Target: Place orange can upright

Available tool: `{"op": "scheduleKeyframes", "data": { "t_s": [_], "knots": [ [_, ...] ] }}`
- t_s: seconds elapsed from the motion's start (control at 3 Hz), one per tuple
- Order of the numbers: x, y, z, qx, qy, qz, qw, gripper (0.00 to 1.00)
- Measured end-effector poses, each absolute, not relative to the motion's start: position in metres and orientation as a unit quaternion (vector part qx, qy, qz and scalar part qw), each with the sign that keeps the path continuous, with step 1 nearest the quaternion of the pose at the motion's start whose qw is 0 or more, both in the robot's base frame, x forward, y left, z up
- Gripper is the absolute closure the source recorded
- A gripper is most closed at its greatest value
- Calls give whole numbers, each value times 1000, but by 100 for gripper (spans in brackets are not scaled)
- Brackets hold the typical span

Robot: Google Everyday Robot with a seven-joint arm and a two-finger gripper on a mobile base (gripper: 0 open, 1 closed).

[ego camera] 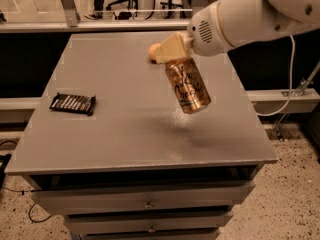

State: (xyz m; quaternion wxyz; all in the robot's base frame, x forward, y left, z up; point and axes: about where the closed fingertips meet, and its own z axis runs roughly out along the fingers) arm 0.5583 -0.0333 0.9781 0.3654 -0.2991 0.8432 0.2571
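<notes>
The orange-gold aluminium drink can (188, 85) is held by its upper end in the cream two-finger gripper (174, 51), which is clamped on it above the right half of the flat grey tabletop (115, 134). The can is kept clear of the surface, tilted, with its lower end towards the front right. A small round orange ball (154, 50) is partly hidden behind the gripper, and a dark flat packet (73, 103) is seen near the left edge.

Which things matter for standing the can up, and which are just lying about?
For the job: orange can, held tilted above the table; gripper, gripping its upper end.
Lying about: orange ball behind the gripper; dark packet at left.
</notes>
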Motion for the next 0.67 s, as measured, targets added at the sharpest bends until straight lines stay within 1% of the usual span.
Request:
{"op": "scheduleKeyframes", "data": {
  "t_s": [0.33, 0.67],
  "knots": [
    [559, -31, 1012, -288, 784, 324, 444, 100],
    [561, -45, 1036, -273, 728, 376, 505, 100]
  ]
}}
